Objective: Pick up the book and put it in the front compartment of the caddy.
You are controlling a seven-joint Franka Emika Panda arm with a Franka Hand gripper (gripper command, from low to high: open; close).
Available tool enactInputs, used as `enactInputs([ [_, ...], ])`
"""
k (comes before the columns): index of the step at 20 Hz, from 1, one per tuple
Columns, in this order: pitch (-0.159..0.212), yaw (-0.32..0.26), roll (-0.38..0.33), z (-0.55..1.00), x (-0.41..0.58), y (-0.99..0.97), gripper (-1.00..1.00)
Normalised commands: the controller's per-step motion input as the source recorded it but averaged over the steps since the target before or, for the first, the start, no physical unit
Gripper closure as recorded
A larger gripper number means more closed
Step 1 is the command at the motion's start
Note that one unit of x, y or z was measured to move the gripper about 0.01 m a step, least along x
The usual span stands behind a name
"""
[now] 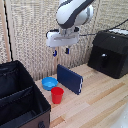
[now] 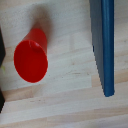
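Observation:
The dark navy book (image 1: 70,79) stands upright on its long edge on the wooden table, beside the red cup (image 1: 57,95). My gripper (image 1: 60,51) hangs well above the book, open, with nothing between its blue-tipped fingers (image 1: 55,52). The black fabric caddy (image 1: 15,82) sits at the exterior view's left, and its inner divider (image 1: 17,97) splits it into sections. The wrist view looks down on the book (image 2: 102,45) and the red cup (image 2: 31,60); my fingers do not show there.
A small blue bowl (image 1: 49,83) lies between the caddy and the book. A black hard-shelled machine (image 1: 110,52) stands at the exterior view's right. A slatted wall runs behind the table.

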Motion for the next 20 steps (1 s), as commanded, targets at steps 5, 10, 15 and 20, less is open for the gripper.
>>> enactInputs([
  [5,0.002,0.145,0.018,-0.24,0.237,-0.41,-1.00],
  [10,0.031,0.182,0.014,-0.22,0.325,-0.43,-1.00],
  [15,0.040,0.159,0.000,-0.22,0.210,-0.29,-1.00],
  [20,0.058,0.040,-0.005,-0.45,0.000,-0.20,-1.00],
])
